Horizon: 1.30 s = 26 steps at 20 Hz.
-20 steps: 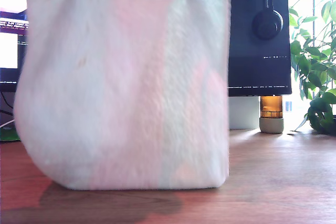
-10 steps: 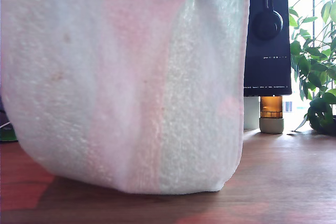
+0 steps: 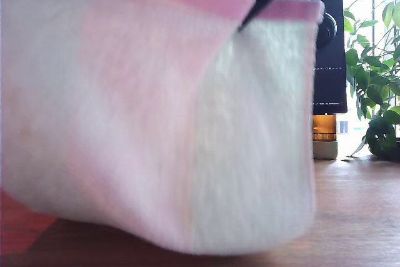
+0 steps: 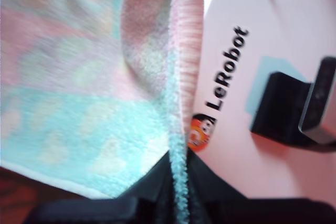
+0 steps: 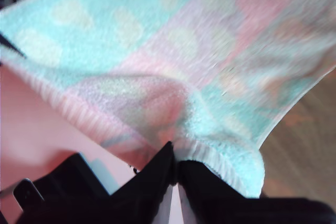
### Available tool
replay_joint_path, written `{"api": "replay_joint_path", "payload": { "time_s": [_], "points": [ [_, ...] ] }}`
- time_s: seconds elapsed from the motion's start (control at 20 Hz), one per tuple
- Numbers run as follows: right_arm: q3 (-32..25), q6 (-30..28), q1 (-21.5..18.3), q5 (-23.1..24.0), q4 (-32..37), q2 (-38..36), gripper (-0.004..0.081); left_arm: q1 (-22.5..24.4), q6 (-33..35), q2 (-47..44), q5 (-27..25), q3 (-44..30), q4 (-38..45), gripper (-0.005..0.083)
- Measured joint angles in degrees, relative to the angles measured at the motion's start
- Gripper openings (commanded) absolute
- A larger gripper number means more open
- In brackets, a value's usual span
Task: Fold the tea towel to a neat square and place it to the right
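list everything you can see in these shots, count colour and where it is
tea towel: one, pale pink, white and mint green with a pink hem; hanging upright, filling most of the exterior view, its lower edge close to the table
table: one, brown wood; under the towel
monitor: one, black, dark screen; behind the towel at the exterior view's right
headphones: one pair, black; hanging on the monitor
small lamp: one, amber with a pale base; below the monitor
plant: one, green; the exterior view's right edge
pink mat: one, printed LeRobot; below the towel in the first wrist view
my first gripper: black, shut on the towel's hem
my second gripper: black, shut on the towel's hem
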Motion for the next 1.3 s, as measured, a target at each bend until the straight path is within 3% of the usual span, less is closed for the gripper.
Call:
{"api": "replay_joint_path", "payload": {
  "time_s": [0.25, 0.55, 0.7, 0.95, 1.1, 1.3],
  "points": [
    [-2.29, 2.97, 3.72, 0.17, -0.66, 0.0, -0.0012, -0.42, -0.07, -0.07, 8.55, -3.82, 1.38, -0.0024],
    [-2.38, 4.28, 6.47, -0.24, -3.19, 0.0, -0.0013, -4.57, -0.11, -0.07, 12.63, -4.0, 1.53, -0.0024],
    [-2.45, 3.72, 5.29, 0.66, -1.31, 0.0, -0.0013, -4.61, 0.07, -0.09, 5.64, -4.0, 2.08, -0.0024],
    [-3.26, -0.04, -2.51, 1.68, 7.85, 0.0, -0.0013, -1.51, 0.02, -0.44, -9.68, -4.0, 4.17, -0.0024],
    [-3.3, -3.04, -7.32, 1.66, 12.04, 0.0, -0.0013, 2.25, 0.74, -0.46, -13.14, -4.0, 8.31, -0.0024],
    [-3.3, -6.8, -10.78, 1.77, 17.68, 2.51, -0.0013, 7.41, 6.97, -0.28, -14.95, -4.0, 12.63, -0.0024]
  ]
}}
